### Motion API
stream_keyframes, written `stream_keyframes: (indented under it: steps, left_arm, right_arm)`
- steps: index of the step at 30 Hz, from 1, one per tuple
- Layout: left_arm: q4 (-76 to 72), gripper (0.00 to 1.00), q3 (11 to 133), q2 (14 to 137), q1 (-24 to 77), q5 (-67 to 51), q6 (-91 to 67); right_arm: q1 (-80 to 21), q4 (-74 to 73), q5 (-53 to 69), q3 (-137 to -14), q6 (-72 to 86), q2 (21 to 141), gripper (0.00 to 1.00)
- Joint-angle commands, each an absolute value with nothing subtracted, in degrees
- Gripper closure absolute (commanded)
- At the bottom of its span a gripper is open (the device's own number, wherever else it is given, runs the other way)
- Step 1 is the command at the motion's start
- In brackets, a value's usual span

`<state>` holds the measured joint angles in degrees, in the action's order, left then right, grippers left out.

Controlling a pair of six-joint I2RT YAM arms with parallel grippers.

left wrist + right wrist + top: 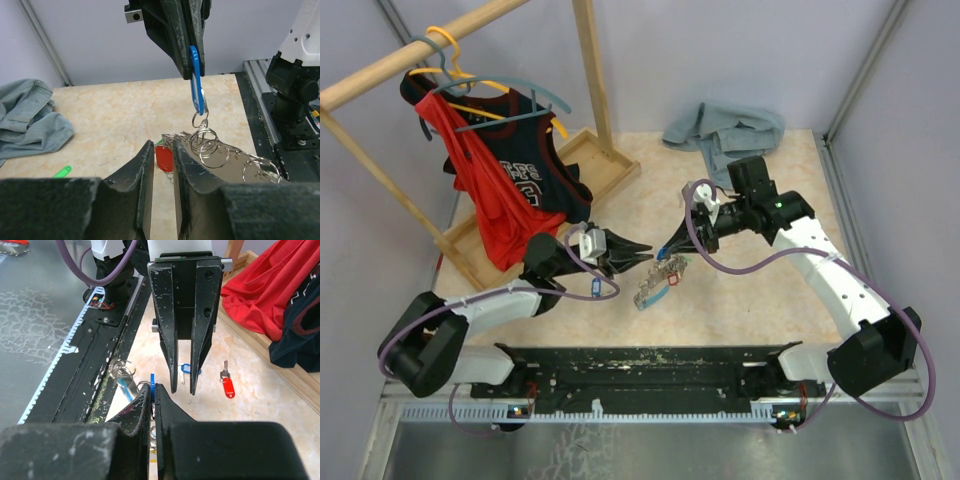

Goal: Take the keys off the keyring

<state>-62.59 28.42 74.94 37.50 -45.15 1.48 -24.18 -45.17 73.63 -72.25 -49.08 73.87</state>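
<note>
The keyring bunch [658, 282] hangs well above the table between my two grippers, with silvery rings [207, 142] and a red tag [164, 157]. My right gripper [665, 250] is shut on the bunch's blue tag [196, 80], and its closed fingertips [153, 387] pinch that tag [152, 381]. My left gripper [646, 256] faces it with jaws slightly parted and empty. In the left wrist view the left gripper [162, 147] sits just short of the red tag. The right wrist view shows the left gripper [182, 390] from the front.
Loose on the table are a red-tagged key [227, 385], a blue-tagged key [187, 369] and a green tag [62, 171]. A denim cloth [725, 130] lies at the back. A wooden clothes rack with jerseys [500, 180] stands back left. The black base rail [650, 365] runs along the near edge.
</note>
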Motion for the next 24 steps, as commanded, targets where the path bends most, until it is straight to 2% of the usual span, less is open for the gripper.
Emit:
stream_keyframes:
  steps: [1,5,13,20,24]
  left_arm:
    - [-63.68,0.73,29.71,75.63,37.14,-44.19,4.53]
    - [-65.41,0.73,30.76,79.26,36.67,-45.7,5.44]
    - [-85.09,0.72,31.5,88.21,36.27,-53.52,0.35]
    - [-101.25,0.65,29.17,90.93,35.61,-58.71,-9.22]
    - [-102.55,0.64,28.73,90.76,35.36,-59.63,-11.05]
  right_arm:
    - [-23.82,-44.31,76.68,-74.56,-50.49,71.28,1.0]
    - [-23.82,-44.89,77.06,-74.74,-50.91,71.28,1.0]
    - [-23.82,-45.5,77.43,-74.97,-51.37,71.28,1.0]
    - [-23.82,-45.98,77.41,-75.14,-51.74,71.35,1.0]
    - [-23.82,-45.99,77.28,-75.17,-51.74,71.3,1.0]
